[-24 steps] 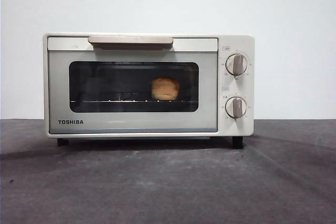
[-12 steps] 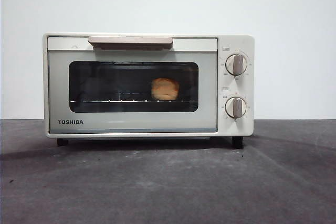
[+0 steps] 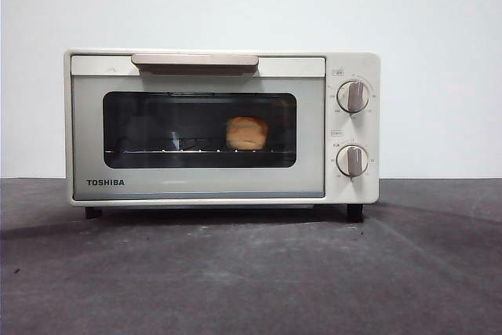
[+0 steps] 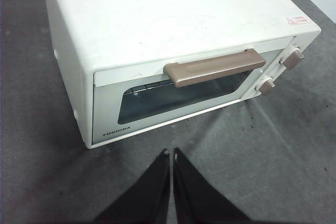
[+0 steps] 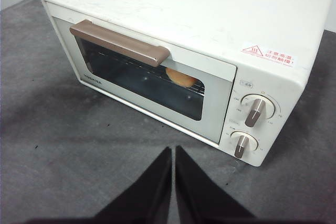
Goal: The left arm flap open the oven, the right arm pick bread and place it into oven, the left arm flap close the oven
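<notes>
White wall, dark grey tabletop

Each claw, left and right, shows 2 plain black, tapering, pointed jaws.

The cream oven stood shut on the table; the golden bread sat inside on its rack.

A: Lighting's even and bright, the white wall nearly washed out.
B: Yeah, soft shadow under the oven, faint reflections in its glass, wrist views slightly soft.
</notes>
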